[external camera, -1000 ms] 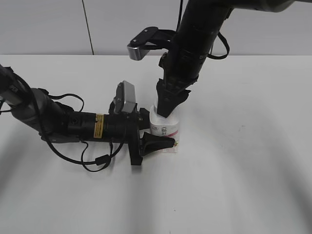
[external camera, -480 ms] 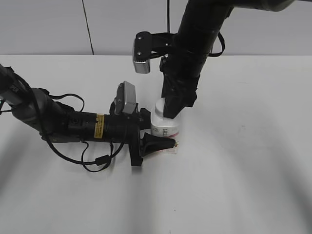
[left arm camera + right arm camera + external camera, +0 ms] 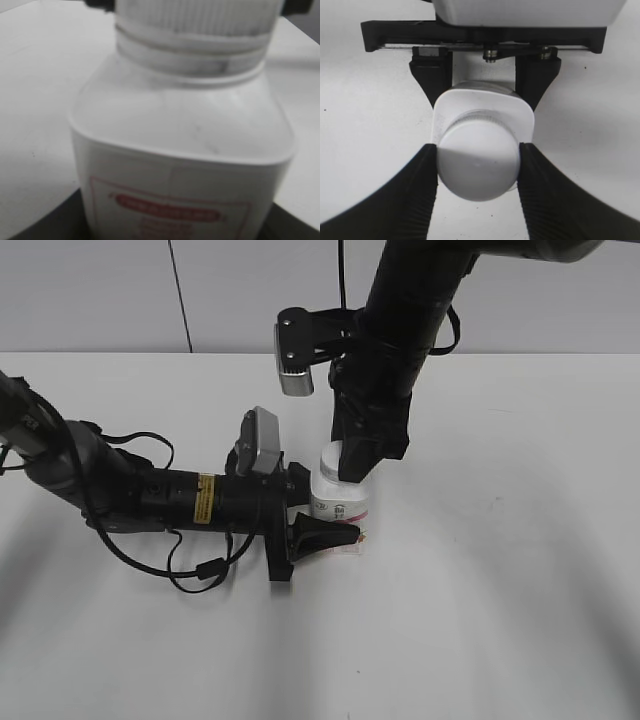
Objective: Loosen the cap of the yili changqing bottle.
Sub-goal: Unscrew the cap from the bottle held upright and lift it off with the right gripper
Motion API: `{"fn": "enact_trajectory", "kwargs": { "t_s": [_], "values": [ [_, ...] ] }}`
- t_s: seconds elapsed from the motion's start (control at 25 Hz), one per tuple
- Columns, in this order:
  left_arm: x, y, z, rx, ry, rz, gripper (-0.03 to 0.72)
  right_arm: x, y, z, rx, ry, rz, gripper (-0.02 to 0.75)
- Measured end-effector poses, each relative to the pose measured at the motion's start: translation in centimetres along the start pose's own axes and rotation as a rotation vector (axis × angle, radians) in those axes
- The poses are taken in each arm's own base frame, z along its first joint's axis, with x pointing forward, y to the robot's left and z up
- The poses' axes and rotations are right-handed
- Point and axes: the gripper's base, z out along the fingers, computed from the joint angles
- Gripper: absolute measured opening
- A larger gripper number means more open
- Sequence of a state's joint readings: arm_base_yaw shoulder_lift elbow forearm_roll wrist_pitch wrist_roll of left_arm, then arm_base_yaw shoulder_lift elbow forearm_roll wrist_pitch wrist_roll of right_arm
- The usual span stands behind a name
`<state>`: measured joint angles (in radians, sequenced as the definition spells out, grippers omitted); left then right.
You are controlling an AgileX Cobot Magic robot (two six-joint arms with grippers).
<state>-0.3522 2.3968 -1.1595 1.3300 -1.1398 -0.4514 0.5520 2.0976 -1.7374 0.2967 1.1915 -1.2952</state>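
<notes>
The squat white plastic bottle with pink-red label stands mid-table on the white tabletop, bare surface to its right. The left gripper, lying horizontal, clamps its base. The right gripper, descending vertically, clamps the round white screw cap.

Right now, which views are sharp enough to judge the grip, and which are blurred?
Left wrist view: soft, too close; the bottle fills it and its label text is unreadable. Right wrist view: crisp, evenly lit; the right gripper has its jaws on the cap. Exterior view: sharp, soft shadows on the table.
</notes>
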Motion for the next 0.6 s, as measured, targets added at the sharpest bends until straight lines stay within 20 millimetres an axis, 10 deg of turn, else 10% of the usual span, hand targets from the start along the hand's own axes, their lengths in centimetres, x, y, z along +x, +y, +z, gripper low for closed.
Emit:
{"fn": "enact_trajectory", "kwargs": {
  "t_s": [0.6],
  "values": [
    [-0.01, 0.01, 0.00, -0.002, -0.001, -0.006, 0.390, -0.46, 0.03, -0.18, -0.006, -0.034, 0.084, 0.487]
  ]
}}
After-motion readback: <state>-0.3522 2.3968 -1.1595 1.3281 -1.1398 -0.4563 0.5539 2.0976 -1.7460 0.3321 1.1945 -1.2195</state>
